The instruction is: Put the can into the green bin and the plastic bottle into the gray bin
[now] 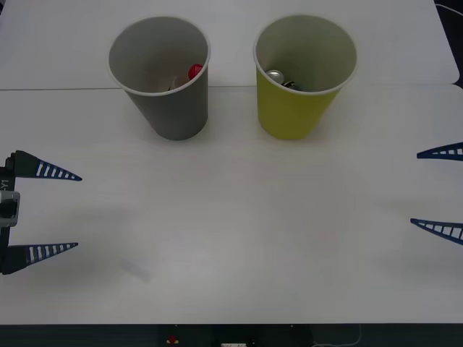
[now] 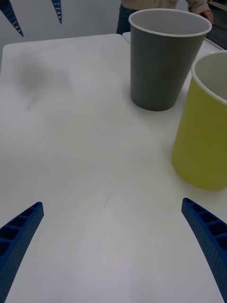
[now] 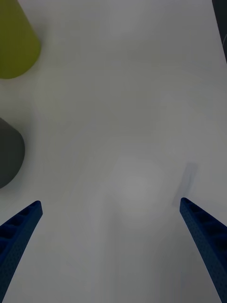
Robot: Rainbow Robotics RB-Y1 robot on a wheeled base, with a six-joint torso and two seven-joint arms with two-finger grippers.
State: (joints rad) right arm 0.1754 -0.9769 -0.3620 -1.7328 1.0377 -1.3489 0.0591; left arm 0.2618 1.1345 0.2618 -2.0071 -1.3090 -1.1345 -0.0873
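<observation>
I find the small silver-topped can inside the yellow-green tapered bin: light, thin-walled, slippery; I'd grip mid-body. Left claw and right claw both released, empty.

White table, seam across far part. Gray bin and green bin stand upright on it, side by side, apart, toward far edge.
</observation>
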